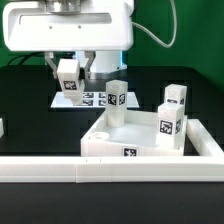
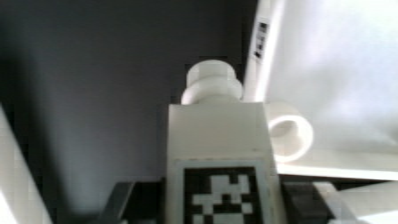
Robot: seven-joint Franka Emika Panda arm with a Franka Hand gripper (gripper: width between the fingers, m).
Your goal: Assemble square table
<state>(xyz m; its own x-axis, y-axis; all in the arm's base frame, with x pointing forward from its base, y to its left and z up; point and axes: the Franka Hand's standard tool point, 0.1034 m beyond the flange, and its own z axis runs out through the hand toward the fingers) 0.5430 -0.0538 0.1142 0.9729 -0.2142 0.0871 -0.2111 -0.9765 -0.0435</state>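
Observation:
The square table slab (image 1: pixel 145 138) lies in the middle of the exterior view, raised rim up, with a black-white tag on its near edge. Three white tagged legs stand upright at its corners: one at the back left (image 1: pixel 117 97), one at the back right (image 1: pixel 177 98), one at the front right (image 1: pixel 168 126). My gripper (image 1: pixel 68 74) is shut on a fourth leg (image 1: pixel 68 82) and holds it in the air, to the exterior view's left of the slab. In the wrist view this leg (image 2: pixel 217 125) fills the space between my fingers (image 2: pixel 135 202), its rounded peg pointing away, with the slab's rim and a socket (image 2: pixel 285 126) beside it.
The marker board (image 1: pixel 92 99) lies flat on the black table behind the slab. The long white border rail (image 1: pixel 100 171) runs across the front. A small white part (image 1: pixel 2 127) shows at the exterior view's left edge.

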